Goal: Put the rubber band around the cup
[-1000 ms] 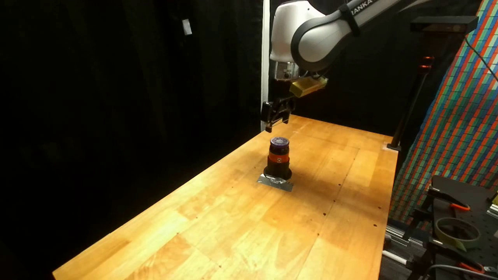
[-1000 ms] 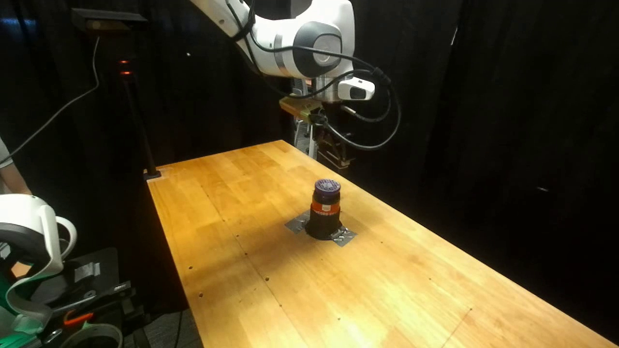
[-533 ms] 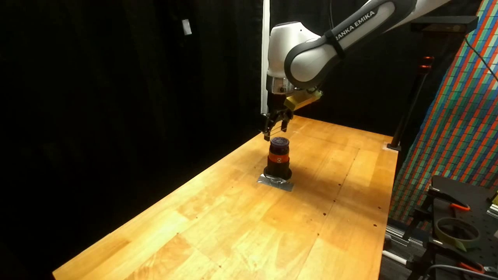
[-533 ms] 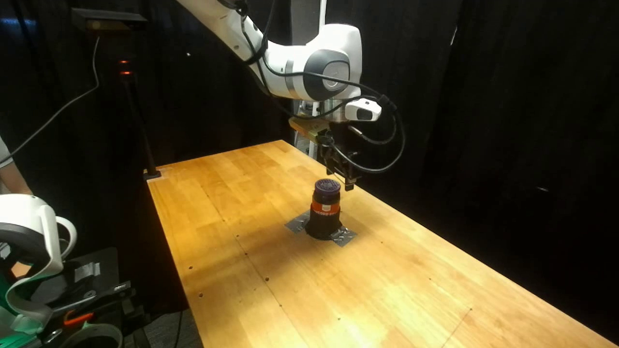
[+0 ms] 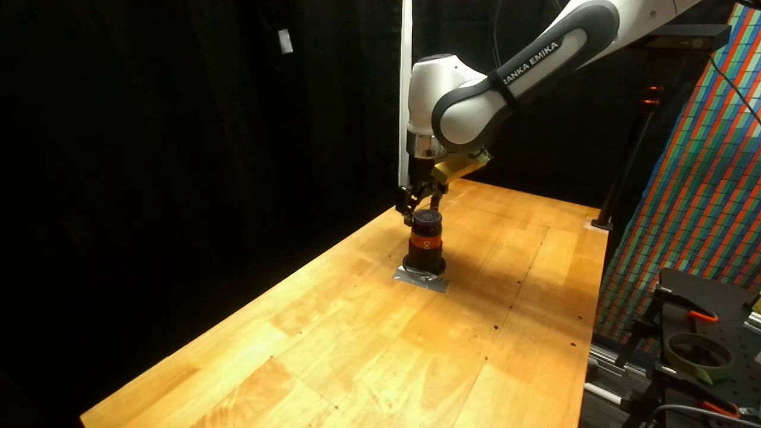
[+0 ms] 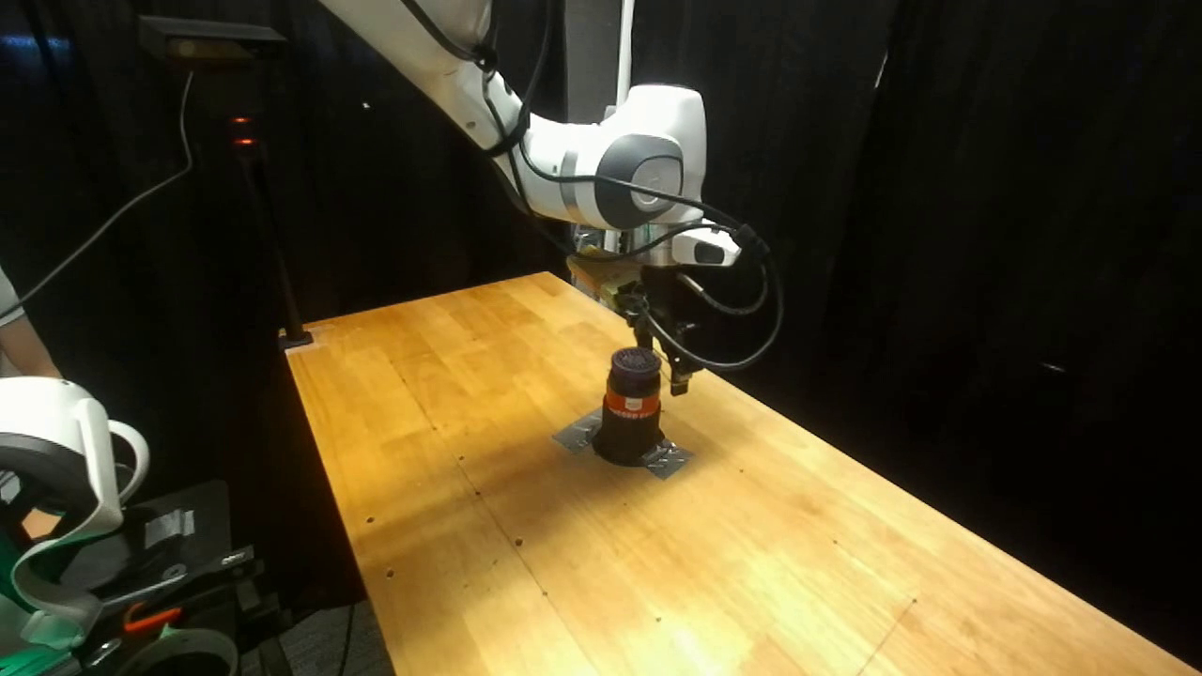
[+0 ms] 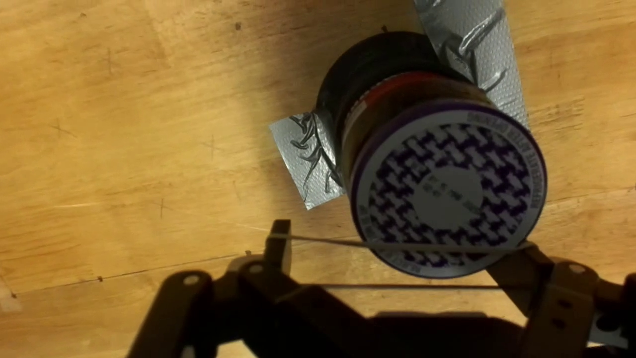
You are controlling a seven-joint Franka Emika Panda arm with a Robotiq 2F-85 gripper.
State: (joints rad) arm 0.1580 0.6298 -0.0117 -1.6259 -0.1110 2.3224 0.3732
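The cup is a dark jar with an orange-red label [image 5: 426,242] and a purple-white patterned lid [image 7: 447,194]. It stands upright in a black base and also shows in an exterior view [image 6: 631,405]. My gripper [image 7: 405,237] is open, its fingers [image 7: 278,243] spread wide. The thin rubber band [image 7: 427,247] is stretched around both fingers. In the wrist view one strand crosses over the lid's lower part; the other strand runs below the lid. In both exterior views the gripper [image 5: 421,213] is beside and behind the jar's top, fingertips near lid height, partly hidden by it.
Silver tape [image 7: 310,164] fixes the black base [image 6: 627,439] to the wooden table [image 5: 357,356]. A dark pole [image 5: 630,160] stands at the table's far corner. A side shelf with a tape roll [image 5: 698,353] is beyond the table edge. Black curtains surround it.
My gripper has moved down from above the jar to about lid height, still open with the rubber band stretched on its fingers. The jar has not moved.
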